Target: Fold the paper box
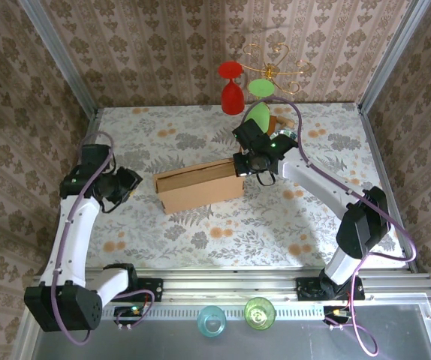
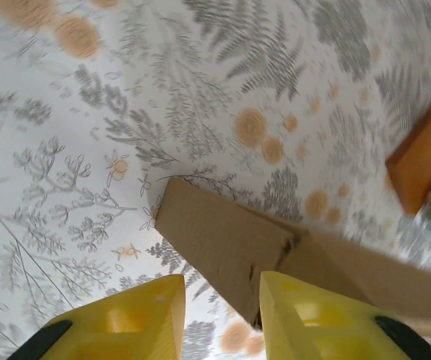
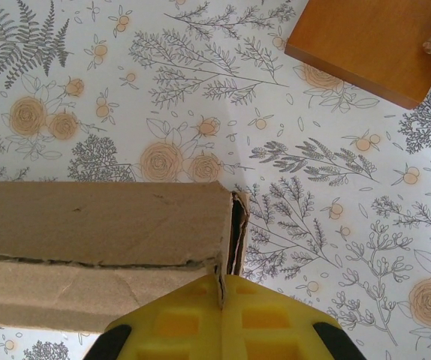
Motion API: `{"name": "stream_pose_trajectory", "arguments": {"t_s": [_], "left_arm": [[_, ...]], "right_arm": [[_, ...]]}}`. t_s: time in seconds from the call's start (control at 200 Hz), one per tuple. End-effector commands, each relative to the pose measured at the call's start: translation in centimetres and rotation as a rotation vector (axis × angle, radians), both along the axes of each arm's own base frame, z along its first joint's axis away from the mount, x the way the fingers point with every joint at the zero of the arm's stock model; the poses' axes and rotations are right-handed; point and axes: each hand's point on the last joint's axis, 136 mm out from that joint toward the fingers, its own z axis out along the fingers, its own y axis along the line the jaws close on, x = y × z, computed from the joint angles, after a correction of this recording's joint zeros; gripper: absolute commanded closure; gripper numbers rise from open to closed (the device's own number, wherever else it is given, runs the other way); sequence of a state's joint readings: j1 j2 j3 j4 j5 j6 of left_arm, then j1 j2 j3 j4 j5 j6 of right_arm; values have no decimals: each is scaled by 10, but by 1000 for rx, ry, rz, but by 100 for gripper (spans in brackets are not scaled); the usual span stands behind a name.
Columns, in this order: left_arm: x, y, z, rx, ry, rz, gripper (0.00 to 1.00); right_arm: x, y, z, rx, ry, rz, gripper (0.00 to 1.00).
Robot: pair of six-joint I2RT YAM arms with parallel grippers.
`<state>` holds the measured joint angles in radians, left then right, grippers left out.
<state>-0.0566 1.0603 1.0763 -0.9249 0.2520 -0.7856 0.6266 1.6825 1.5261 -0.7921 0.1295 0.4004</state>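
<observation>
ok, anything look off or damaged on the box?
Yes. In the right wrist view, the paper box end by the right tool is not flush: a dark gap stands open at the corner, and the long seam is ragged. From above, the paper box lies askew on the table.

The plain brown paper box [image 1: 200, 185] lies centrally, folded into a long, slightly angled block.

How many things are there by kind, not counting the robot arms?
Plain brown corrugated cardboard box: 1
Gold wire glass stand with wooden base: 1
Red stemmed glass and green stemmed glass, hanging on it: 2
Blue glass and green glass by the near rail: 2
Total: 6
</observation>
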Motion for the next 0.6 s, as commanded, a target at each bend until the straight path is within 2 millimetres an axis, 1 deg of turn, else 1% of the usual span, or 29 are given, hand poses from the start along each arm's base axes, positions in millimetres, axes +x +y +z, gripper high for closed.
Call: {"name": "stream_pose_trajectory", "arguments": {"t_s": [0.0,0.105,0.26,0.34,0.405,0.47,0.53,0.595], "left_arm": [[-4,-7,16,188,-107,-263,66],[-2,-21,22,247,-141,-362,63],[3,-38,16,276,-122,-443,62],[5,-39,10,312,-95,-459,63],[6,-35,6,339,-73,-447,63],[12,-33,8,352,-82,-429,66],[17,-36,11,342,-101,-430,68],[20,-38,8,334,-98,-431,71]], "right_arm": [[-9,-7,-14,-58,68,-14,100],[-9,-7,-14,-56,68,-11,100],[-8,-7,-15,-55,70,-12,100],[-9,-7,-16,-56,73,-14,100],[-9,-8,-17,-56,75,-15,100],[-9,-8,-18,-57,77,-16,100],[-10,-8,-19,-57,78,-17,100],[-10,-8,-19,-57,79,-18,100]]}}
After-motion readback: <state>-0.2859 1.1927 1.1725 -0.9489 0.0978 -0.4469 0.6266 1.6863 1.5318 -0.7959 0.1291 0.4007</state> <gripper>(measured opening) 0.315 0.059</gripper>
